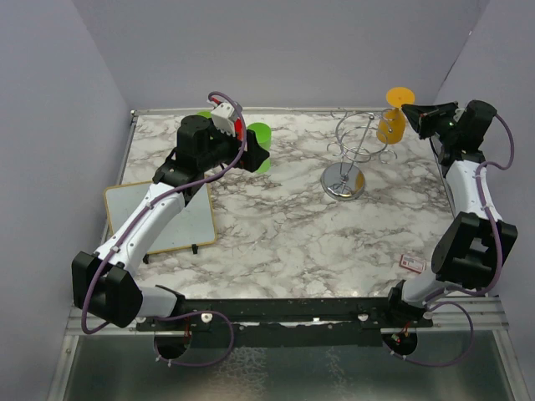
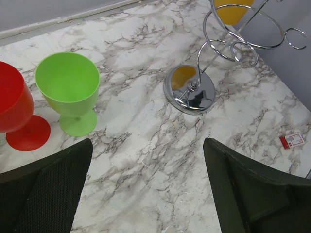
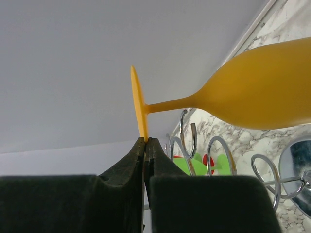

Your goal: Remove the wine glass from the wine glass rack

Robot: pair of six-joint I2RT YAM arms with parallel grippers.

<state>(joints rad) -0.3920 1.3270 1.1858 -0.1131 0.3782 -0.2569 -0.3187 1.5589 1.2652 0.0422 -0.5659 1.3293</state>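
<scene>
"So where is the wine glass [image 1: 390,125] right now?"

"Up at the wine glass rack [image 1: 352,152], on its 2 o'clock side in the top view. It hangs bowl-down with its round foot uppermost, and the orange bowl is just beside the outer wire loops."

"And which arm has it?"

"The right gripper [image 3: 144,142]. Its fingers are pressed together on the thin rim of the foot, pinching the disc edge-on. In the right wrist view the foot stands at 12 o'clock just above the fingertips. The stem and bowl run off toward 3 o'clock, so the glass's long axis lies across the fingers, not along them. The loops curl at 4 o'clock, below the stem."

"So the pull goes away from the post?"

"Most likely outward, toward 2 o'clock from the rack's base, sliding the stem out along the wire. The left gripper [image 2: 146,145] is well apart from the rack, its fingers spread wide and empty. It is near a green glass [image 2: 68,82] and a red glass [image 2: 13,109] at the rack's 9 o'clock."

"Is the stem free of the wire yet?"

"That cannot be told. In the top view the stem is too small against the loops, and the wrist view shows wire near it without showing contact. The bowl's far end is cut off at the frame edge."
</scene>
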